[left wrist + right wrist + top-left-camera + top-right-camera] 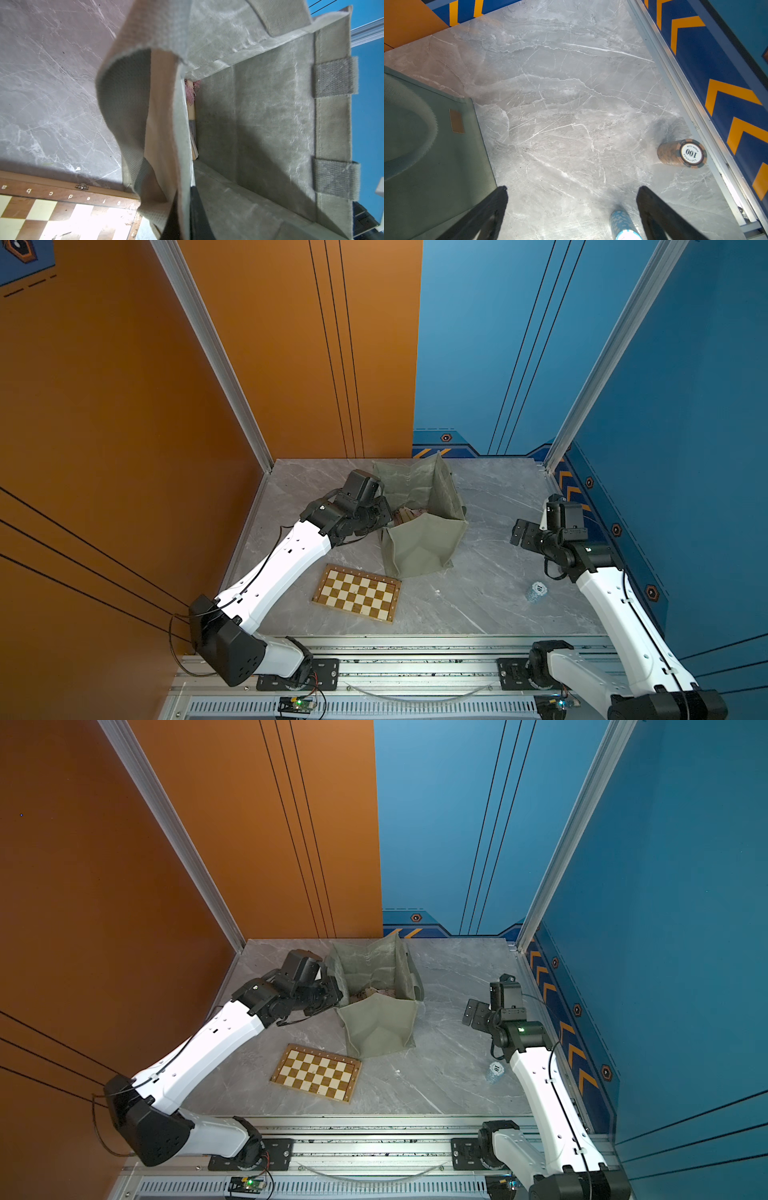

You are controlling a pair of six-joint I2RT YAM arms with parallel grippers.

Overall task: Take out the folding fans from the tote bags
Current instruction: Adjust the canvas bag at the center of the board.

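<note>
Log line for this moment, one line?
left gripper: shut on tote bag rim | right gripper: open, empty | folding fans: inside tote bag

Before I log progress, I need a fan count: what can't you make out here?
- Number of folding fans: left wrist view, the tote bag's folded wall hides all but a sliver; top views, too small.
- Left end effector tips: top views, its own wrist covers them.
- Blue chip stack: right wrist view, partly cut off by the bottom edge.
</note>
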